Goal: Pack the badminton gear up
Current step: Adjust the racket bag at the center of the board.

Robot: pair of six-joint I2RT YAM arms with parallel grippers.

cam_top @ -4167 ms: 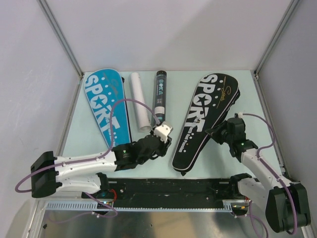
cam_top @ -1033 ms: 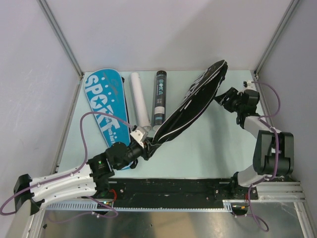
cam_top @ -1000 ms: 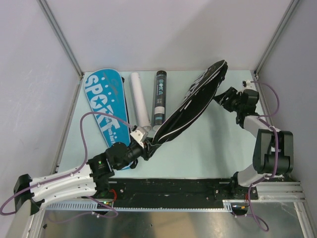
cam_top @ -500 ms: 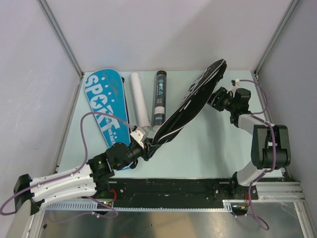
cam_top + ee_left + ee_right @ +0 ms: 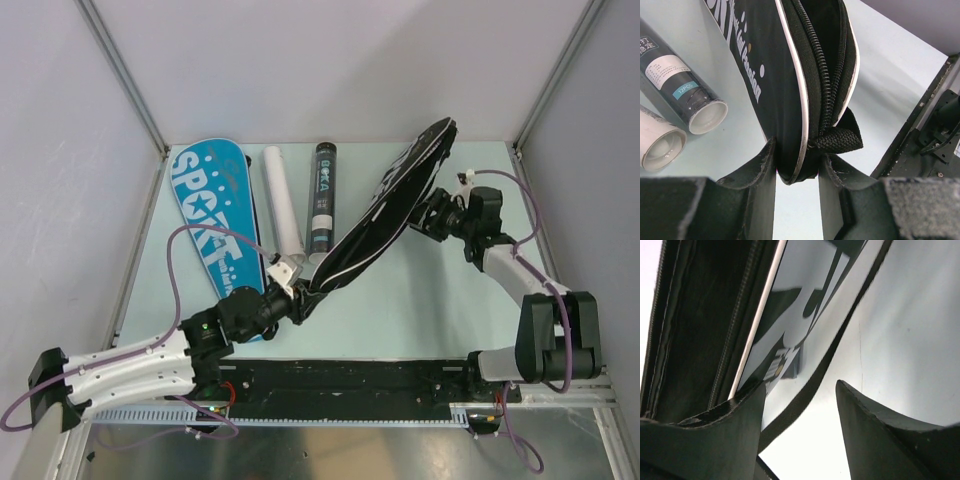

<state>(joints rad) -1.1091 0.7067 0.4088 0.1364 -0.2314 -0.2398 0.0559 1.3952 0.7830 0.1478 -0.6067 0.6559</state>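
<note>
The black "SPORT" cover point(image 5: 385, 215) stands on its long edge, slanting from near the middle of the table up to the back. My left gripper point(image 5: 300, 297) is shut on its narrow zip end point(image 5: 797, 167), with a webbing tab sticking out to the right. My right gripper point(image 5: 424, 217) is open beside the cover's wide part. In the right wrist view the cover point(image 5: 685, 325) fills the left, and a black band of it crosses the gap between the fingers point(image 5: 867, 415). A blue "SPORT" cover point(image 5: 210, 215) lies flat at the left.
A white tube point(image 5: 282, 205) and a black tube point(image 5: 322, 195) lie side by side between the two covers, open ends point(image 5: 704, 111) toward my left gripper. Grey walls close in the back and sides. A black rail point(image 5: 350, 385) runs along the near edge.
The black cover, earlier flat on the table, now stands on edge. Over the last second my right gripper moved a little left, closer to the cover. The left gripper kept its hold.
</note>
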